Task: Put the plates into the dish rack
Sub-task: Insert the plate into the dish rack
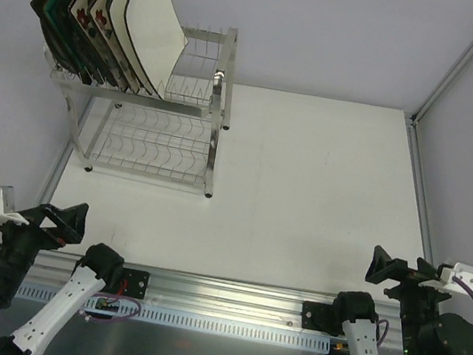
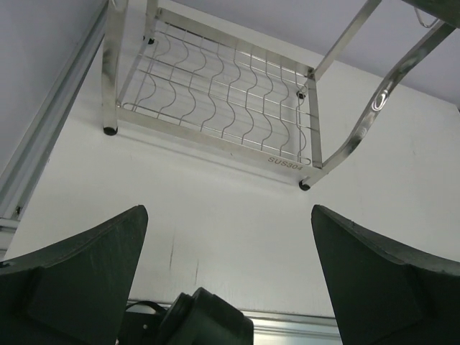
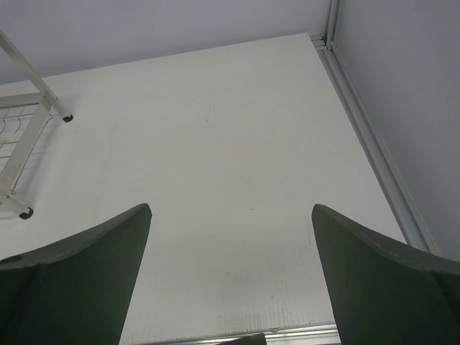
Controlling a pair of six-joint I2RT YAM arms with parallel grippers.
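Several plates (image 1: 109,18) stand on edge side by side in the upper tier of the silver wire dish rack (image 1: 216,138) at the far left; the plain white square plate (image 1: 154,29) is the rightmost, with flowered and dark ones to its left. My left gripper (image 1: 63,222) is open near the table's front left, facing the dish rack's lower tier (image 2: 215,93), with nothing between its fingers (image 2: 86,273). At the front right my right gripper (image 1: 388,269) is also open and holds nothing; its view shows bare table and one corner of the dish rack (image 3: 29,129).
A white table top (image 1: 307,189) is bounded by grey walls and aluminium frame rails (image 1: 419,188). The rack's lower tier (image 1: 151,146) holds nothing. A metal mounting rail (image 1: 226,298) runs along the near edge under both arm bases.
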